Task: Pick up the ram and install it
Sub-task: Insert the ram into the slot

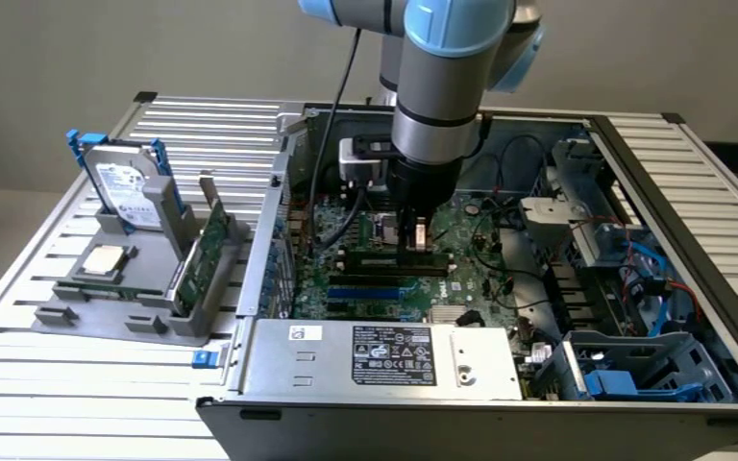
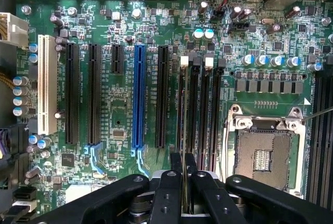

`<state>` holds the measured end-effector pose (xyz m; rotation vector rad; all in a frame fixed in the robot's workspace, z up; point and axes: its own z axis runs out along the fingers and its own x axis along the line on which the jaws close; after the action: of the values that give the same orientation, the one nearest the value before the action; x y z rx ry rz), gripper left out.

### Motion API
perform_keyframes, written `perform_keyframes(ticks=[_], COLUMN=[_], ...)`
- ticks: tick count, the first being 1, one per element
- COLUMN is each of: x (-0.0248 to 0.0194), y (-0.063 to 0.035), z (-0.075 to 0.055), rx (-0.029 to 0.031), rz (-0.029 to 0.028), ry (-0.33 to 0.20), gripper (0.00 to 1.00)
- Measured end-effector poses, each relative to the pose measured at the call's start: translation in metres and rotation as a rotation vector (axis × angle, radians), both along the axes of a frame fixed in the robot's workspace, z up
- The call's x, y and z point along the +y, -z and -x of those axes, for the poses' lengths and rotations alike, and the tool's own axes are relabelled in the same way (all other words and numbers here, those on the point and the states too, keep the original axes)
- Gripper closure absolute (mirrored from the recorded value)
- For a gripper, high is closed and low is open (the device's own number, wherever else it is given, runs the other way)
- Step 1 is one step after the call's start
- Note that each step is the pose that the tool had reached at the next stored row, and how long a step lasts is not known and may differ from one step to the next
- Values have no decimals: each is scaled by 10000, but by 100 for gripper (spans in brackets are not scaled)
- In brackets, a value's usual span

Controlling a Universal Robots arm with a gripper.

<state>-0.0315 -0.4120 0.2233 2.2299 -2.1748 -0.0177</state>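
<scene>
Black two-finger gripper (image 2: 183,159) clamped thin green ram stick (image 2: 183,114) edge-on, long axis parallel to black memory slots (image 2: 200,104) on green motherboard (image 2: 119,146). Blue expansion slot (image 2: 138,99) and silver CPU socket (image 2: 263,156) flanked it.

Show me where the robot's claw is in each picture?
Exterior view: the black two-fingered claw hangs below the grey-and-blue robot arm, mid-picture, over the green motherboard.
Wrist view: the claw sits over the black memory slots, between the long blue slot and the silver processor socket, pinching the thin green ram stick.
Shared landmark: the long blue slot.
</scene>
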Motion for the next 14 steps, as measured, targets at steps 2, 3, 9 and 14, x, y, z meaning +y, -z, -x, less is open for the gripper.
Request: perform_keyframes(ticks=[2, 3, 9, 14], x=[0, 0, 0, 0], y=[7, 12, 32, 36], z=[0, 0, 0, 0], rx=[0, 0, 1, 1], rz=[0, 0, 2, 0], ry=[-4, -5, -19, -23], gripper=[86, 86, 86, 78])
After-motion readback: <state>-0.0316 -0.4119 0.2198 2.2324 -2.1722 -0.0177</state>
